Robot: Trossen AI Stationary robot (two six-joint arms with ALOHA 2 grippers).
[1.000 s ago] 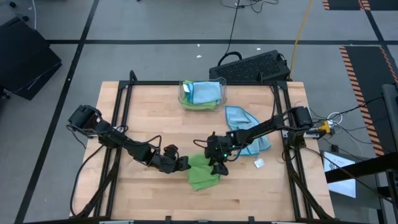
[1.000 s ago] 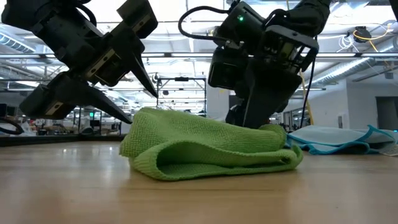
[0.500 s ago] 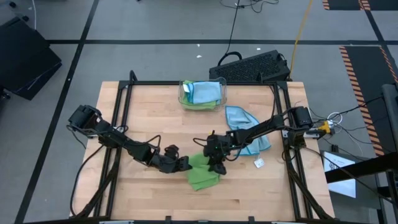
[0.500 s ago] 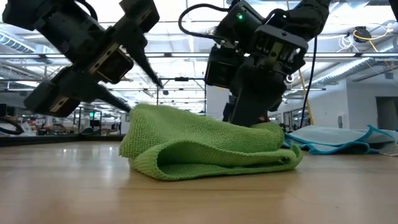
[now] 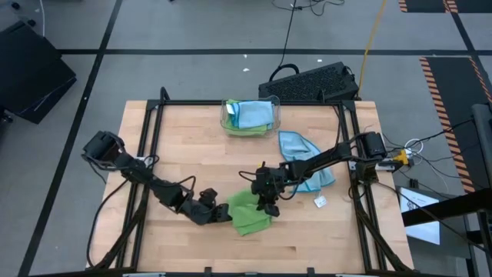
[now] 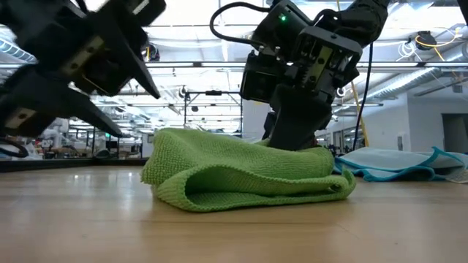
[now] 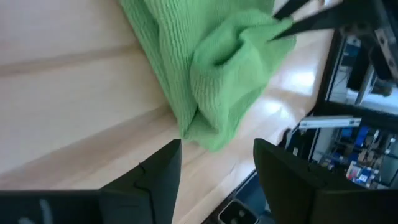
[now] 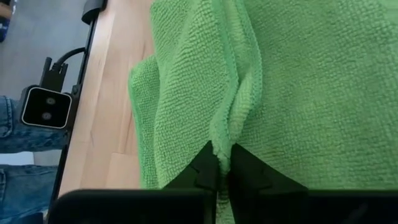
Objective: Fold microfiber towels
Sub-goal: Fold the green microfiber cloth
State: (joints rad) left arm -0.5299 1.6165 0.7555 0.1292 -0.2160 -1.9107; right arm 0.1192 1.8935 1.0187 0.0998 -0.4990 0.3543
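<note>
Landmark: the lime green towel [image 5: 250, 214], lying in a loose fold on the wooden table [image 5: 184, 146], toward the table's front edge; every place below is given from it.

Green towel, shape: doubled over on itself, with a rounded fold facing the low camera [image 6: 241, 179] and a raised ridge of cloth along its top [image 8: 233, 93].

Right gripper [image 5: 269, 206]: at the towel's right rear edge, tilted down onto it. Its fingers [image 8: 214, 171] are pressed together with a pinched ridge of the green cloth between their tips, so it has hold of the towel.

Left gripper [image 5: 223, 215]: just beside the towel's left edge, low over the table. Its two fingers [image 7: 149, 180] stand apart with bare wood between them; they hold nothing and stop short of the cloth.

Light blue towel [image 5: 304, 158]: spread out crumpled on the table, behind and to the right of the green towel, partly under the right arm; in the low view [image 6: 402, 162] it lies flat beyond the green towel's right end.

Clear plastic bin [image 5: 250, 115]: well behind the green towel, at the table's far edge, with blue cloth over green cloth inside it.

Small white tag [image 5: 320, 201]: on the table to the right of the green towel, near the blue towel's front corner.

Black case with a handle loop: on the floor beyond the table's far edge, well behind and to the right of the green towel.
</note>
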